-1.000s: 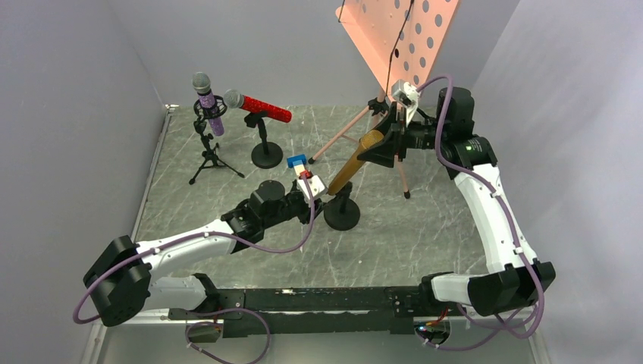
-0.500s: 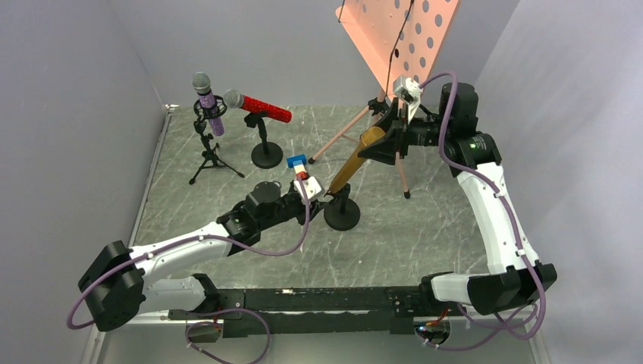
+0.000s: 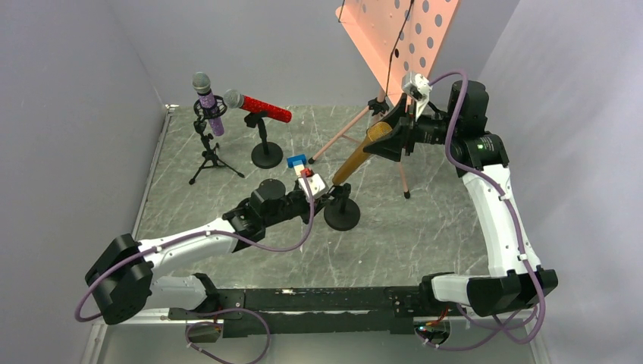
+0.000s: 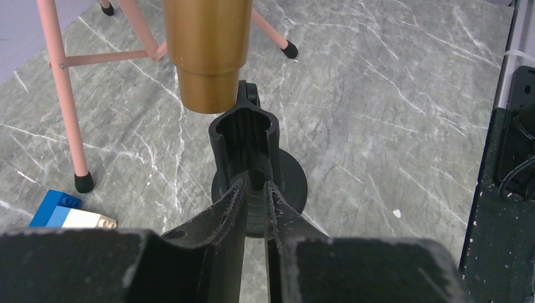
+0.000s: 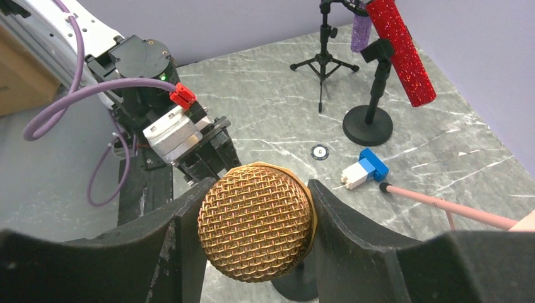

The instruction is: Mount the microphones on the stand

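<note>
My right gripper (image 3: 391, 137) is shut on the mesh head of the gold microphone (image 3: 355, 159) and holds it slanted, tail down, over the black round-base stand (image 3: 342, 217). In the right wrist view the gold head (image 5: 255, 230) sits between both fingers. My left gripper (image 3: 326, 194) is nearly shut, empty, in front of the stand's open clip (image 4: 245, 134). The gold tail (image 4: 205, 57) hangs just above and behind the clip. The purple microphone (image 3: 207, 97) sits in a tripod stand, and the red microphone (image 3: 262, 108) sits in a second round-base stand.
A pink music stand (image 3: 396, 36) rises at the back, its legs (image 3: 343, 138) spreading behind the gold microphone and one leg (image 4: 63, 101) showing near the clip. A small blue-and-white block (image 3: 297, 162) lies left of the stand. Grey walls close in both sides.
My right gripper has moved up and to the right with the gold microphone, drawing its tail back a little from the clip. The left gripper has stayed near the stand and nearly closed.
</note>
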You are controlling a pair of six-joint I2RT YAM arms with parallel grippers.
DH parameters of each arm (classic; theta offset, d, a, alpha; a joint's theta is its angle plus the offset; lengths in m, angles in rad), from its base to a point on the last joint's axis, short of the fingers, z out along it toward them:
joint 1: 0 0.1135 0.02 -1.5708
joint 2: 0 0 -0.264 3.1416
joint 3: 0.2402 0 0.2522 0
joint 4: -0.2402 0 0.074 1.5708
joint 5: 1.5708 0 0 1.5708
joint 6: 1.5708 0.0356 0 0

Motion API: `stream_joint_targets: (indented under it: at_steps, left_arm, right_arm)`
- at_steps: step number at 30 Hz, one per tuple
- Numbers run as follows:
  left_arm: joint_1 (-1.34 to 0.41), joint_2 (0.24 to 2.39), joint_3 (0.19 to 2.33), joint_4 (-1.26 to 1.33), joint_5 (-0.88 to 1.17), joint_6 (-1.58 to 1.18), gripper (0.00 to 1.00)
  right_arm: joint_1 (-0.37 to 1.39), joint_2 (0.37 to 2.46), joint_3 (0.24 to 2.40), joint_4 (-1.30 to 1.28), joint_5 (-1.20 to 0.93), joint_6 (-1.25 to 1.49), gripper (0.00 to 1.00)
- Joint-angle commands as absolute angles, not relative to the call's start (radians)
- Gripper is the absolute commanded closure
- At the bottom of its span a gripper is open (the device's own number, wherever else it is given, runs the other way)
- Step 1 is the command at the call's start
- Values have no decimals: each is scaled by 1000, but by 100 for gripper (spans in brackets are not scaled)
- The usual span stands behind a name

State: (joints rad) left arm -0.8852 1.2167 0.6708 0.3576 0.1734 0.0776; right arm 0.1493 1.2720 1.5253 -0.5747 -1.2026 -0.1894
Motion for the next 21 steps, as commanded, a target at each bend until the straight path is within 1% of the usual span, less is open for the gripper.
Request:
stream_joint_targets:
  at_steps: [1, 9, 13, 18, 21]
  left_arm:
    - [-890, 1241, 727, 418, 208, 51, 79]
    - [-890, 1269, 732, 433, 178, 51, 75]
    - [-889, 1285, 738, 440, 182, 44, 68]
    - [-889, 1293, 737, 447, 181, 38, 55]
    - [-889, 1291, 732, 448, 177, 37, 53]
  right_arm:
    - [140, 1244, 1513, -532, -1213, -174, 87]
    - [140, 1245, 1498, -585, -1212, -228, 87]
    - [137, 1232, 1483, -590, -1205, -236, 87]
    - [126, 1222, 1492, -613, -1205, -247, 87]
    - [119, 1216, 1487, -619, -1202, -247, 86]
